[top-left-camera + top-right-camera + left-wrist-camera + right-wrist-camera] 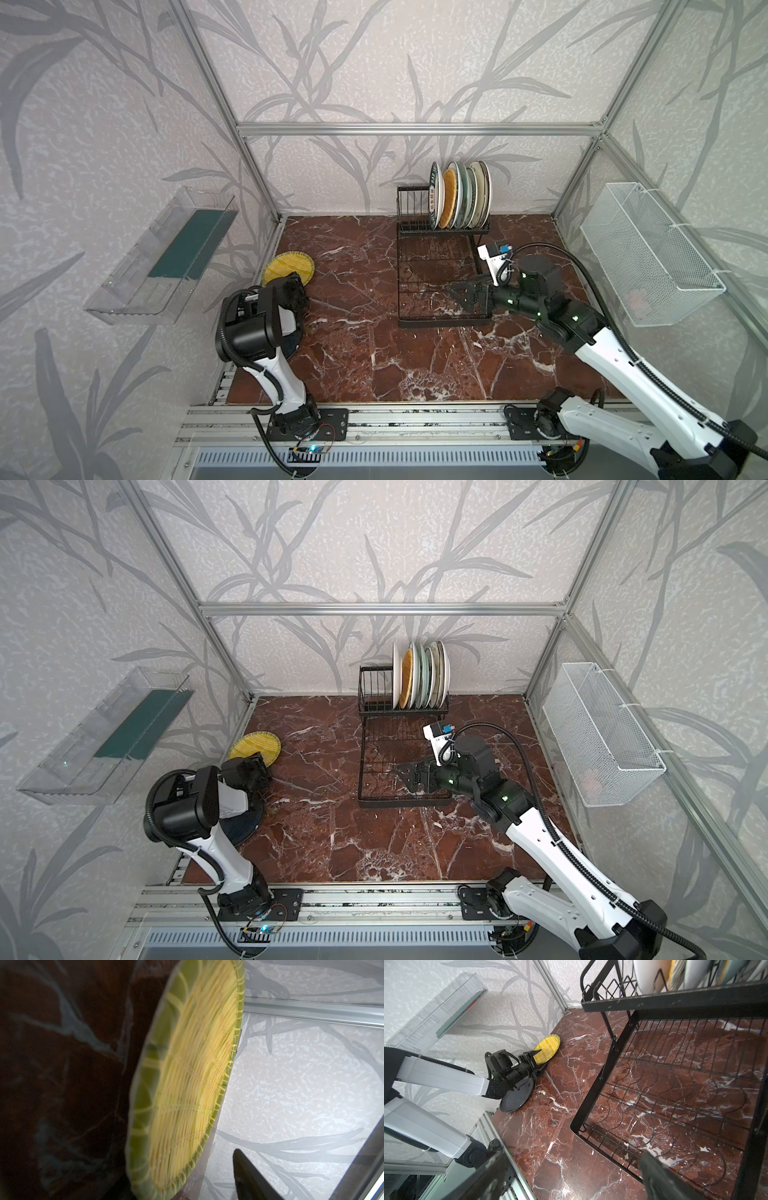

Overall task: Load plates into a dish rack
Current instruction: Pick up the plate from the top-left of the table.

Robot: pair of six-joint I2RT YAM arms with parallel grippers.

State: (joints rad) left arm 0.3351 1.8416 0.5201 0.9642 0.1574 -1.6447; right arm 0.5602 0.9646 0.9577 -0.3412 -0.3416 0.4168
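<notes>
Black plate (pixel 515 1101) lies mostly hidden beneath the left arm (pixel 444 1078)

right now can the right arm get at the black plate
Probably not: the black plate lies across the table, partly under the left arm, and the right gripper is open over the rack.

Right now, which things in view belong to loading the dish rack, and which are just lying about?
Job in hand: yellow woven plate; black plate; racked plates; dish rack.

Lying about: clear plastic bin; white mesh basket.
</notes>
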